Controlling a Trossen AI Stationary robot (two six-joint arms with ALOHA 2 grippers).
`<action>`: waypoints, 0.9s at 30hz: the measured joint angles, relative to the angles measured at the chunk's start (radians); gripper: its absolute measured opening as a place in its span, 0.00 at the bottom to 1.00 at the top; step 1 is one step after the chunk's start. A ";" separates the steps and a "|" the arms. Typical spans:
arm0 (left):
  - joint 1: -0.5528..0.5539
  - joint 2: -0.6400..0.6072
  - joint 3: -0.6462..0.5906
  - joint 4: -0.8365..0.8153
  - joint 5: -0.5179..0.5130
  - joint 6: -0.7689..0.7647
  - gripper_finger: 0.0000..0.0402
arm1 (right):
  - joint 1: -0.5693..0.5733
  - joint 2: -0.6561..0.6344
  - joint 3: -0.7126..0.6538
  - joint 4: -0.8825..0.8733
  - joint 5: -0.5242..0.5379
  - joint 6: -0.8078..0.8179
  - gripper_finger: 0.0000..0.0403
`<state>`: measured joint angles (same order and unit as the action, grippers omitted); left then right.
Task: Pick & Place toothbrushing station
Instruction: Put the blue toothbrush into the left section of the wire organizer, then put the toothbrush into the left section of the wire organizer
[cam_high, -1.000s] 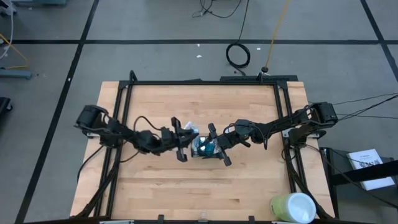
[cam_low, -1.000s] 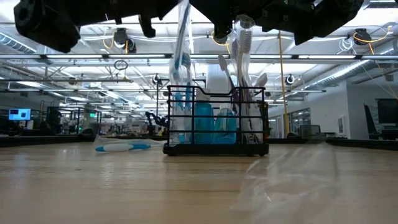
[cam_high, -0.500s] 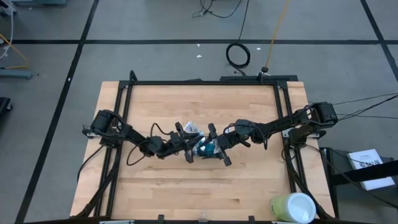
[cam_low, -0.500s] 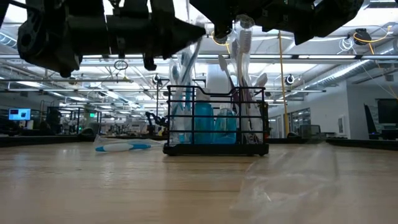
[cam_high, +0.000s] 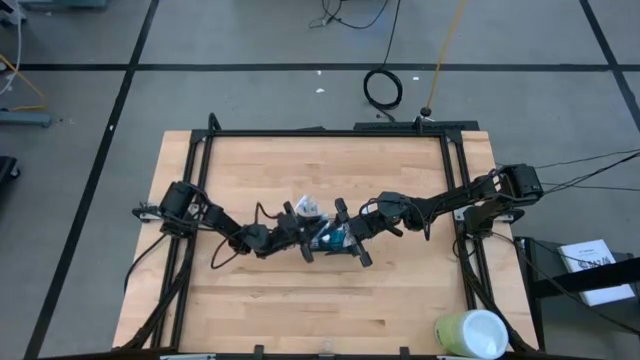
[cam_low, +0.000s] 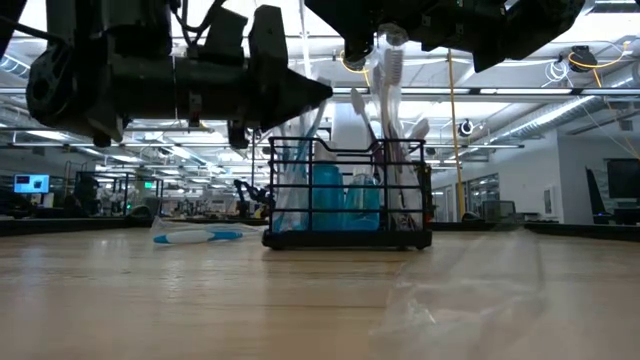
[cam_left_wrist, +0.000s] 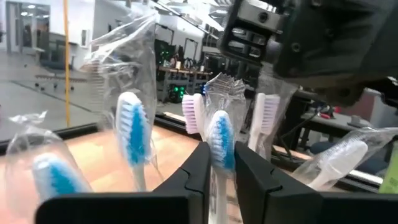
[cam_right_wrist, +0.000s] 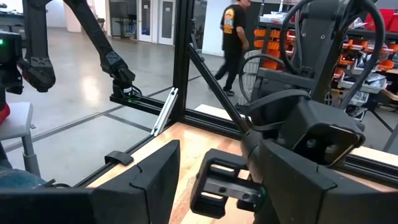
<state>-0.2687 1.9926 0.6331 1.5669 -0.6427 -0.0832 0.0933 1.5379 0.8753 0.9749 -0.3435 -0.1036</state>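
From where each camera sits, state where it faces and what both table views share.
High: overhead, straight down; both arms meet at the small black wire-mesh holder.
Low: table height, looking level at the holder; arms overhead.
Left wrist: left gripper shut on a blue-bristled toothbrush.
Right wrist: open right gripper facing the left arm, room beyond.
High and low share the holder.

You're working in a big open robotics lab. Beyond your pale wooden butcher-block table you see grey taped concrete floor, more black-framed benches, and bright ceiling strip lights.
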 joint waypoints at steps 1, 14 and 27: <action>0.001 0.000 0.000 0.000 -0.006 -0.009 0.13 | 0.000 0.000 0.000 0.000 0.000 0.000 0.52; -0.011 -0.029 0.001 -0.011 0.008 -0.025 0.62 | 0.000 0.000 0.000 0.000 0.000 0.000 0.52; -0.117 -0.389 0.001 -0.330 -0.434 0.309 0.83 | 0.000 0.000 0.000 0.000 0.000 0.000 0.52</action>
<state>-0.3855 1.6032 0.6342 1.2367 -1.0767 0.2255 0.0933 1.5379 0.8753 0.9749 -0.3435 -0.1036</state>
